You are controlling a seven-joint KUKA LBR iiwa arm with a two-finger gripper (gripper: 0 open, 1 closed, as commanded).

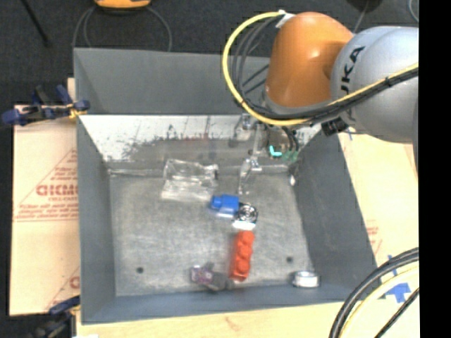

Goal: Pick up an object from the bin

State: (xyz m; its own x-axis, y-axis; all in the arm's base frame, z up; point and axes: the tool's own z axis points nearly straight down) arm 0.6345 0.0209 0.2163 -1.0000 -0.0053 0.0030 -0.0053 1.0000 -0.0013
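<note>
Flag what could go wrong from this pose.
The pincer hangs open near the back wall, over bare floor: closing here likely grabs nothing. The blue block, a small silver piece and the orange cylinder lie close together, so a descent there may nudge or catch two.

The grey metal bin [91, 210] holds six loose things, one of each kind: one crumpled clear plastic bag [187, 178], one small blue block [224, 204], one round silver-and-black piece [245, 217], one orange-red ribbed plastic piece [242, 254], one dark grey-and-purple object [208, 277], one white round cap [305, 280].
</note>
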